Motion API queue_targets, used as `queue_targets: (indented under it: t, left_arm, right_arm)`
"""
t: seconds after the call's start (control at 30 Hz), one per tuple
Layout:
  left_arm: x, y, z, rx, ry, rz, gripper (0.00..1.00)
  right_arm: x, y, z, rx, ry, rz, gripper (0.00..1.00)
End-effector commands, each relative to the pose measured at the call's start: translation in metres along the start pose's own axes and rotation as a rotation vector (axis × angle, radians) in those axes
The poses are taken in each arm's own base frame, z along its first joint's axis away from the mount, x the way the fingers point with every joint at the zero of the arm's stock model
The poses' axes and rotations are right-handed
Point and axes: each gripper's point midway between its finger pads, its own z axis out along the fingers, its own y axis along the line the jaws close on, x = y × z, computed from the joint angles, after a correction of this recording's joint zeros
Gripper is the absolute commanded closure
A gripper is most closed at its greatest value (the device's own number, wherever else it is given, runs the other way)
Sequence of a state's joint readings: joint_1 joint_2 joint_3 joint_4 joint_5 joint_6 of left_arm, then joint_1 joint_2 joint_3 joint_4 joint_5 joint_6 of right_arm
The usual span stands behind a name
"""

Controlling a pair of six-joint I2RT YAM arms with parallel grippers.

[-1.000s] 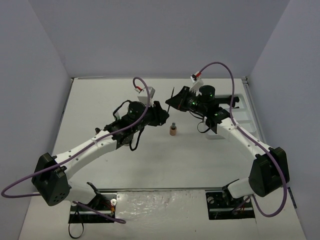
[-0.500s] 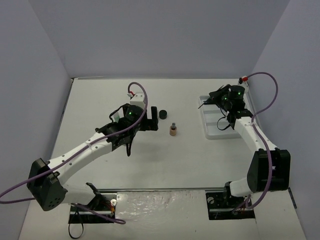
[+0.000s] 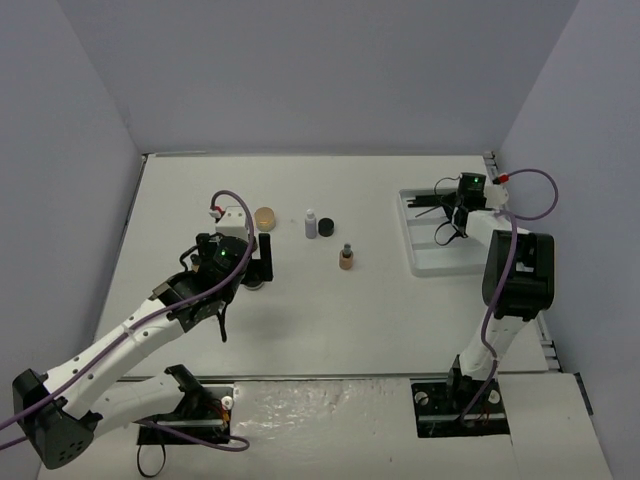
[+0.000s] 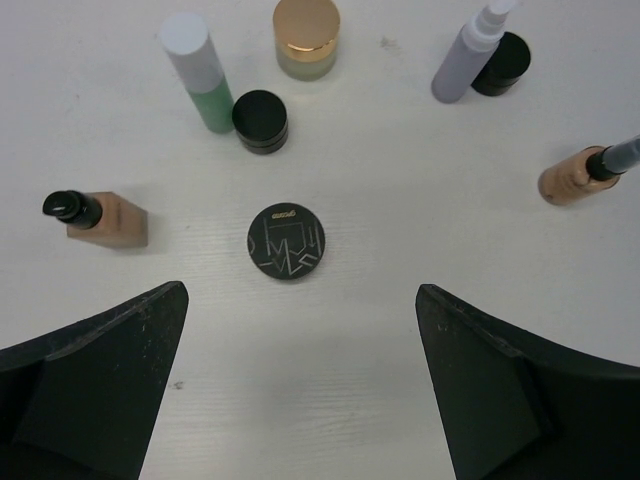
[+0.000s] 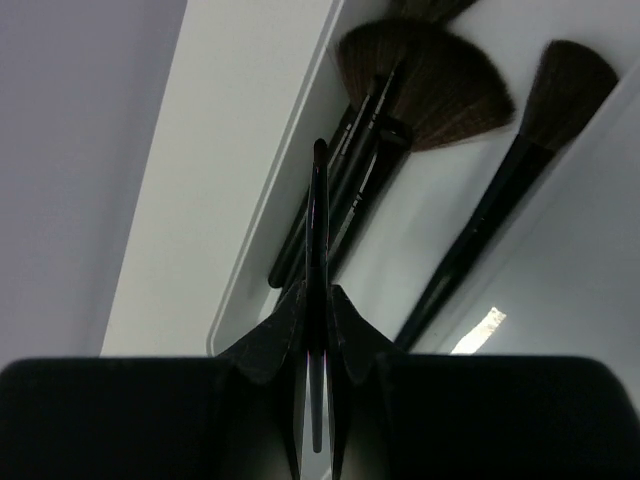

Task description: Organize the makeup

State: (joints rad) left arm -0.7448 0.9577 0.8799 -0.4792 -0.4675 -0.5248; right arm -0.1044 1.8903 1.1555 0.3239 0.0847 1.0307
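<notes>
The makeup stands in a loose group on the table. In the left wrist view I see a patterned flat black jar (image 4: 286,241), a small black jar (image 4: 260,121), a green bottle (image 4: 200,85), a tan jar (image 4: 306,38), a clear-grey bottle (image 4: 465,60) and two tan bottles (image 4: 100,220) (image 4: 580,175). My left gripper (image 4: 300,400) (image 3: 257,267) hangs open just short of the flat jar, holding nothing. My right gripper (image 5: 318,300) (image 3: 447,207) is shut on a thin black brush (image 5: 318,200) above the white tray (image 3: 440,258).
Several black brushes, one with a fan-shaped head (image 5: 430,90), lie in the tray's long compartment beneath my right gripper. From above, the tan jar (image 3: 265,216), grey bottle (image 3: 311,224), a black jar (image 3: 327,228) and a tan bottle (image 3: 346,259) stand mid-table.
My left gripper opened and drew back to the near left. My right arm carried the brush from mid-table out over the tray.
</notes>
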Motion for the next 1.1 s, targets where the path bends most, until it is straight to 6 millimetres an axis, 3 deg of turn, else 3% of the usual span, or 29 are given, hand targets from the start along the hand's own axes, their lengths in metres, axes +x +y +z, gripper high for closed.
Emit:
queue_targets:
  t: [0.0,0.17,0.47,0.6,0.77,0.9,1.0,1.07]
  left_arm:
    - [-0.013,0.019,-0.010,-0.066,-0.056,-0.054,0.03]
    - [-0.010,0.022,-0.011,-0.076,-0.050,-0.060,0.03]
    - [-0.013,0.019,-0.011,-0.068,-0.053,-0.070,0.03]
    - [-0.013,0.018,-0.011,-0.060,-0.054,-0.076,0.03]
    - [-0.016,0.015,-0.009,-0.054,-0.062,-0.073,0.03]
    - [-0.023,0.011,-0.006,-0.046,-0.074,-0.055,0.03]
    - [-0.025,0.010,-0.001,-0.049,-0.073,-0.034,0.03]
    - [-0.026,0.010,0.002,-0.047,-0.069,-0.028,0.03]
  right_arm:
    - [-0.043,0.049,0.007,-0.094,-0.120,0.113,1.00]
    - [-0.043,0.053,0.019,-0.076,-0.105,0.163,0.91]
    - [-0.038,0.041,0.019,-0.041,-0.077,0.166,0.60]
    - [-0.038,0.043,0.003,-0.053,-0.049,0.098,0.55]
    - [-0.045,0.066,-0.044,-0.137,-0.040,-0.117,0.49]
    - [-0.002,0.093,-0.087,-0.244,0.053,-0.476,0.31]
    - [0.049,0.110,-0.127,-0.342,0.108,-0.759,0.18]
    - [0.079,0.111,-0.147,-0.399,0.142,-0.887,0.12]
